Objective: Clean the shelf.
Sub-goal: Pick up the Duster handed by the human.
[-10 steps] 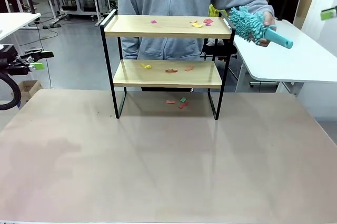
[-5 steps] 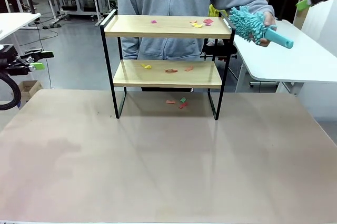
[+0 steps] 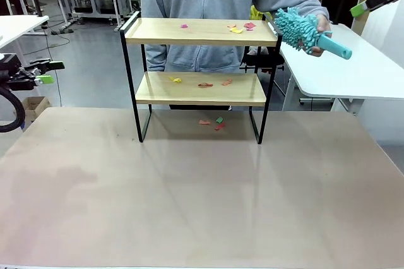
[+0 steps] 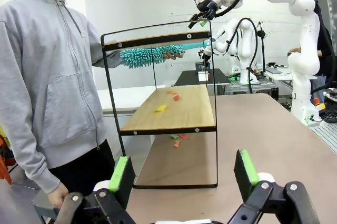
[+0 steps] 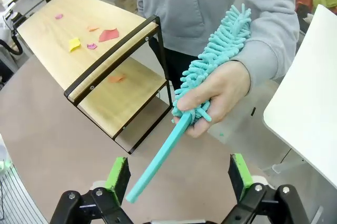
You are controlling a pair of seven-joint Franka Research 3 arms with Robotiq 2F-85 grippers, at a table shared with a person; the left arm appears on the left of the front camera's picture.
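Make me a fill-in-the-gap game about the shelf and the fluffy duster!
1. The shelf has ____ wooden boards.
2. The fluffy duster is held in the person's ____.
3. Little coloured scraps lie on both boards and on the ____ underneath.
4. The right tool has its jaws ____.
Missing words: two, hand, table, open.

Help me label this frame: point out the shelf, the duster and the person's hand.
shelf [image 3: 202, 31], front view, bare wood of the top board
duster [image 5: 158, 159], right wrist view, middle of its handle
person's hand [image 5: 218, 92], right wrist view, its middle
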